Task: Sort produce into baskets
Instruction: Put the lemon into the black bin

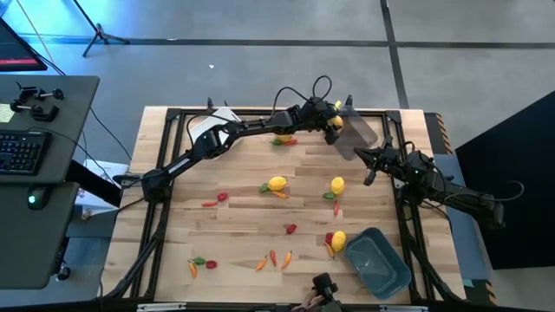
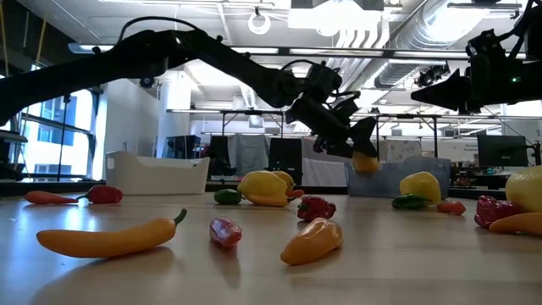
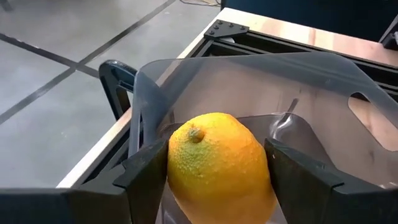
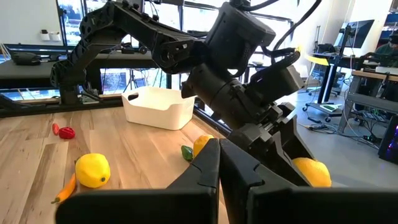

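My left gripper [image 1: 333,122] is at the table's far right, opening around a yellow lemon [image 3: 219,167], just over the translucent grey bin [image 1: 357,137]. In the low view the lemon [image 2: 366,161] hangs at the bin's rim [image 2: 385,175]. My right gripper [image 1: 368,165] hovers shut and empty close beside the grey bin, raised off the table [image 2: 440,89]. The white bin [image 1: 218,121] stands at the far edge and the blue-teal bin [image 1: 378,261] at the near right. Lemons [image 1: 277,183], small peppers and carrots [image 1: 273,258] lie loose on the table. My left gripper has the lemon between its two fingers, one on each side of its middle [image 3: 175,169]. The fingers slant down from the table's left. The lemon is lifted clear, its stem end [image 3: 196,134] turned up toward the wrist camera, over the grey bin's open inside [image 3: 292,124].
Two more lemons [image 1: 337,184] [image 1: 338,240] lie between the grey and blue bins. Red and green pieces [image 1: 217,198] [image 1: 200,263] are scattered to the left. The left arm's links [image 1: 225,139] span the far half of the table. A desk with a keyboard [image 1: 22,152] stands left of it.
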Controlling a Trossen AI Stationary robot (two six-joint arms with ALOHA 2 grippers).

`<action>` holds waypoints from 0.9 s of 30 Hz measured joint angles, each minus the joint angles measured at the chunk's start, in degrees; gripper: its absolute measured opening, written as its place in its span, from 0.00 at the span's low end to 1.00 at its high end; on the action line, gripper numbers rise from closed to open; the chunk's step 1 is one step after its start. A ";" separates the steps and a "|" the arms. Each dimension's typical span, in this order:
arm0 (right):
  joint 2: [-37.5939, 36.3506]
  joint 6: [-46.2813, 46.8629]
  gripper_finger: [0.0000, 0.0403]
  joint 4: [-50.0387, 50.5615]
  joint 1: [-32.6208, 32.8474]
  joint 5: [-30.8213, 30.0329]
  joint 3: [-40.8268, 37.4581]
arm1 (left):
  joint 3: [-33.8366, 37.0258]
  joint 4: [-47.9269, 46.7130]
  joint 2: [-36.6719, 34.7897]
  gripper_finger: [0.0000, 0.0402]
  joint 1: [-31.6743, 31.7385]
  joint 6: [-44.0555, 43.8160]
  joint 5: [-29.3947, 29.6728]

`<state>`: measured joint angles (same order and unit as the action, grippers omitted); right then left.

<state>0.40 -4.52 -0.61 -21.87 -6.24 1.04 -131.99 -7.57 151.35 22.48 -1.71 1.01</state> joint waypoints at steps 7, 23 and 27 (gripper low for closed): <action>-0.01 0.01 0.00 0.00 0.00 0.00 0.00 | 0.01 -0.16 0.00 0.64 0.06 -1.10 -0.54; -0.01 -0.01 0.00 0.00 0.00 -0.01 0.00 | 0.03 2.46 -0.22 0.58 0.83 -2.87 -5.92; -0.02 0.01 0.00 0.01 0.00 0.00 0.00 | 0.05 3.94 -0.22 0.44 1.46 -3.16 -7.70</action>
<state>0.39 -4.51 -0.60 -21.87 -6.24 1.04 -131.94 -3.63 151.13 23.94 -4.87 -6.69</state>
